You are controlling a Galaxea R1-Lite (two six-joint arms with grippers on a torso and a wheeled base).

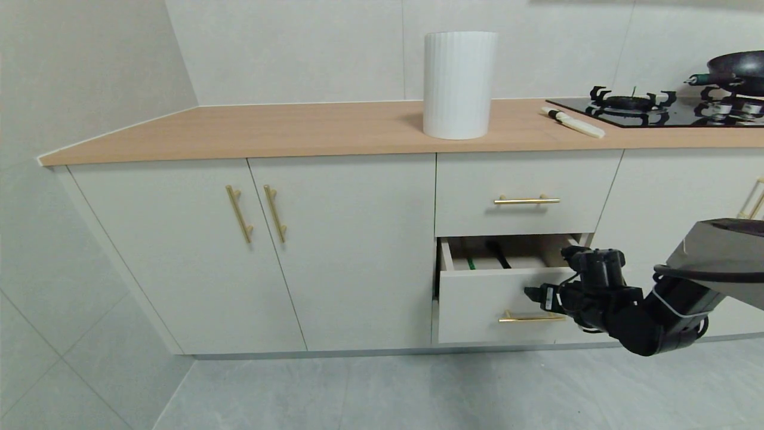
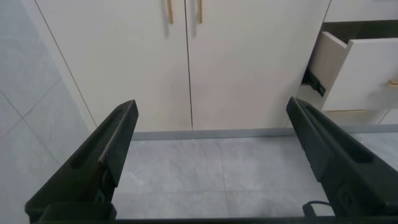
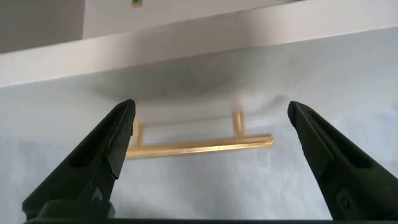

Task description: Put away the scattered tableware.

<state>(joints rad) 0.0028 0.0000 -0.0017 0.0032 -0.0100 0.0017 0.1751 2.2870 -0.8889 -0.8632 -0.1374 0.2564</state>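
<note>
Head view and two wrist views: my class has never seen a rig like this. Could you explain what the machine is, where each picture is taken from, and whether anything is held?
The machine is a two-armed robot on wheels. The wide picture comes from a camera on its head, looking at a kitchen counter. On the counter are a white ribbed container and a pale utensil, beside a hob with a dark pan. Below, the lower drawer is partly open.

The other two pictures come from cameras on the wrists; the dark prongs are gripper fingers. The right gripper is open, facing the drawer's gold handle. The left gripper is open, facing the lower cabinets. Neither holds anything.
</note>
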